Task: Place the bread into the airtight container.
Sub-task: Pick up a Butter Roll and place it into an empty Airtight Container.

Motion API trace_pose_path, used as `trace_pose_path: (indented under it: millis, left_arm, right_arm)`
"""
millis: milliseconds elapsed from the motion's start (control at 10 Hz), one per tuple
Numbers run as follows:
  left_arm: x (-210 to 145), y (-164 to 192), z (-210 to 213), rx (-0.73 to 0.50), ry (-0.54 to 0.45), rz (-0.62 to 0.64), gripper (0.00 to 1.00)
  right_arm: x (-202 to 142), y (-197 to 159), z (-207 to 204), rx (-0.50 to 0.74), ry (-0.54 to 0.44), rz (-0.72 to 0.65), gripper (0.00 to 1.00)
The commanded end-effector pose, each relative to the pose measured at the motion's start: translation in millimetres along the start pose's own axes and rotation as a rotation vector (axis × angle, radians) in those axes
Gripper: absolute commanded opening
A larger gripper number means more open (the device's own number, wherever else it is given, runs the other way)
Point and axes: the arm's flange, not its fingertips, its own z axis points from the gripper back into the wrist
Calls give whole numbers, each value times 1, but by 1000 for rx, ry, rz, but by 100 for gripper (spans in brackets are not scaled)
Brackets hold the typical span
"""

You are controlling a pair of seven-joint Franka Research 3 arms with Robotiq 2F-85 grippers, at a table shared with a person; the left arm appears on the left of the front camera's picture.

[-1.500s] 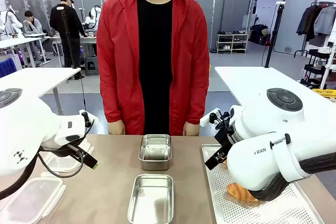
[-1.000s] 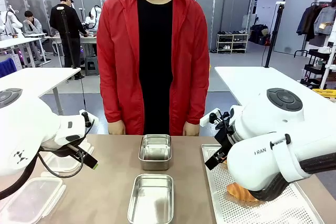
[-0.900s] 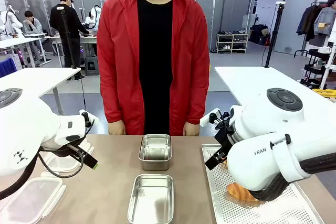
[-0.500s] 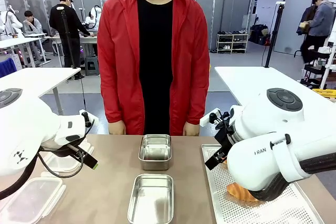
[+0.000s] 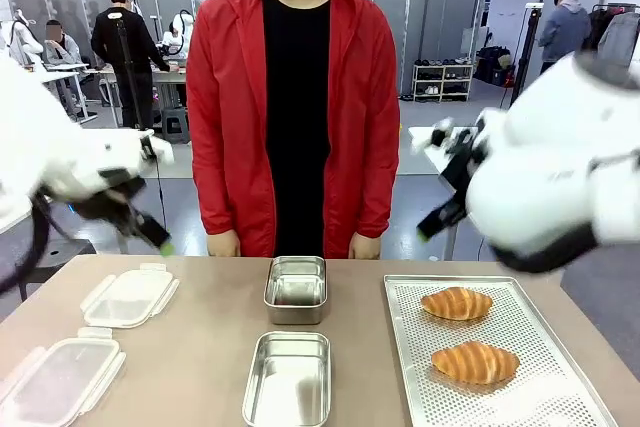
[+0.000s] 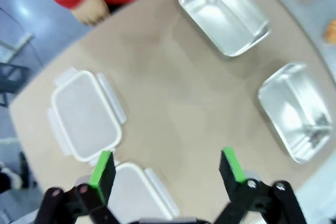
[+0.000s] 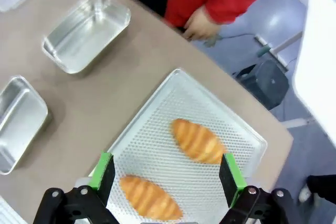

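Two croissants (image 5: 457, 303) lie on the perforated tray (image 5: 405, 347), beside two empty steel containers (image 5: 296, 289). The right gripper (image 7: 166, 162) hangs above the tray, jaws wide, holding nothing; the left gripper (image 6: 165, 160) gapes equally empty over the table (image 6: 173, 93).

Front camera faces the person (image 5: 292, 97); both wrist cameras overlook the table (image 6: 173, 93).

The far croissant (image 5: 456, 303) and the near croissant (image 5: 475, 362) — golden, ridged — lie flat and apart on the perforated tray (image 5: 560, 367) at the right of the surface (image 5: 200, 347). The far steel container (image 5: 296, 288) and the near steel container (image 5: 288, 377) stand open and empty mid-surface, one behind the other.
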Motion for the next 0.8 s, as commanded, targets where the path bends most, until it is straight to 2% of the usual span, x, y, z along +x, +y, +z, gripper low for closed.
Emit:
trace_pose_path:
  millis: [0, 200, 300, 400, 700]
  left_arm:
    - [26, 23, 83, -89, 25, 12, 100]
    - [29, 41, 185, -108, -55, 33, 100]
    - [14, 51, 234, -144, -99, 20, 100]
    - [-5, 58, 267, -186, -123, 8, 100]
    - [-57, 72, 328, -141, -183, 29, 100]
  right_arm:
    - [23, -38, 71, 49, -13, 38, 100]
    - [20, -62, 157, 122, -32, 95, 100]
    - [6, -72, 199, 137, -44, 132, 100]
    - [-10, -80, 231, 167, -82, 139, 100]
    - [-52, -85, 288, 182, -82, 181, 100]
